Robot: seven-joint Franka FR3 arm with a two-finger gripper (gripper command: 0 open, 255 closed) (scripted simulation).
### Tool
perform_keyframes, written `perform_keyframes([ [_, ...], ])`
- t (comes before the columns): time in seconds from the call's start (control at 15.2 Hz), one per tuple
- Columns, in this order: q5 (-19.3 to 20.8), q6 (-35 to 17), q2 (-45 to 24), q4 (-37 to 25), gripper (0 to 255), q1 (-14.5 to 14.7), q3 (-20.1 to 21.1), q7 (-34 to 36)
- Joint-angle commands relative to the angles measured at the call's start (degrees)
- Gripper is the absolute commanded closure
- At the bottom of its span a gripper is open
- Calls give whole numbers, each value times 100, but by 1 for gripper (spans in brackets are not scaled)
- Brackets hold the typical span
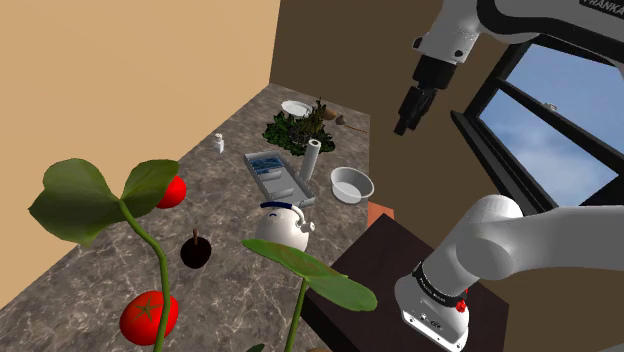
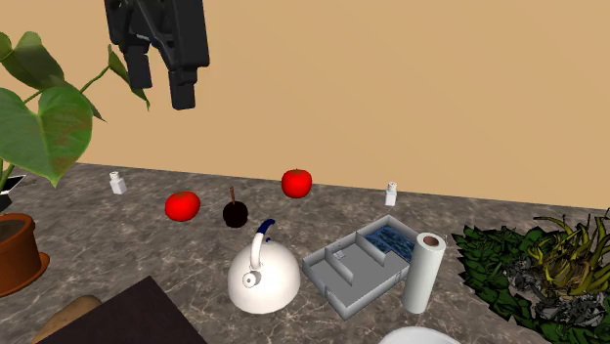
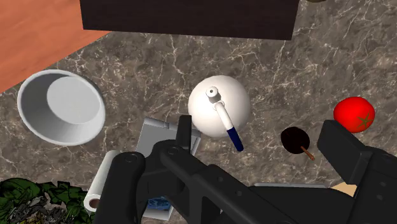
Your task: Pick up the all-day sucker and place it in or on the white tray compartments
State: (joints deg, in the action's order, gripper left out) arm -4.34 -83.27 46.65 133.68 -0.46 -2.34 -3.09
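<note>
Black and two-fingered, my gripper (image 2: pixel 161 86) hangs high above the counter with its fingers standing apart, clasping nothing. The all-day sucker (image 3: pixel 294 138) is a small, glossy, near-black ball with a thin brown stick rising from it. It sits on the brown-grey marbled stone countertop (image 2: pixel 117 227), just beside a round red fruit (image 3: pixel 354 113) and near the smooth white domed kettle with a blue-tipped handle (image 3: pixel 219 102).

The pale grey tray with boxy, thin-walled compartments (image 2: pixel 354 262) lies on the far side of that kettle, next to an upright white paper-towel roll (image 2: pixel 424 272).

The step in hand, as I judge it, is the approach. I should move across until the ball is centred between my fingers, then descend straight down. The ball looks hard and slick, so I should close on its widest part, with the stick in the gap between my fingers. I must stay clear of the red fruit.
</note>
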Motion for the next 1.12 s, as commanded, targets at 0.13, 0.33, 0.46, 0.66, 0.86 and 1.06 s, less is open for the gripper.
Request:
perform_keyframes([
  [0.13, -148, -415, 87, 371, 0, 32, 179, 195],
  [0.33, -377, -1064, 142, 869, 0, 100, 462, 479],
  [0.46, -532, -1516, 121, 1161, 0, 156, 663, 665],
  [0.66, -768, -2228, -5, 1533, 0, 250, 981, 939],
  [0.86, -997, -2982, -257, 1818, 0, 344, 1321, 1210],
  [1.06, -1203, -3773, -641, 2007, 0, 424, 1677, 1484],
])
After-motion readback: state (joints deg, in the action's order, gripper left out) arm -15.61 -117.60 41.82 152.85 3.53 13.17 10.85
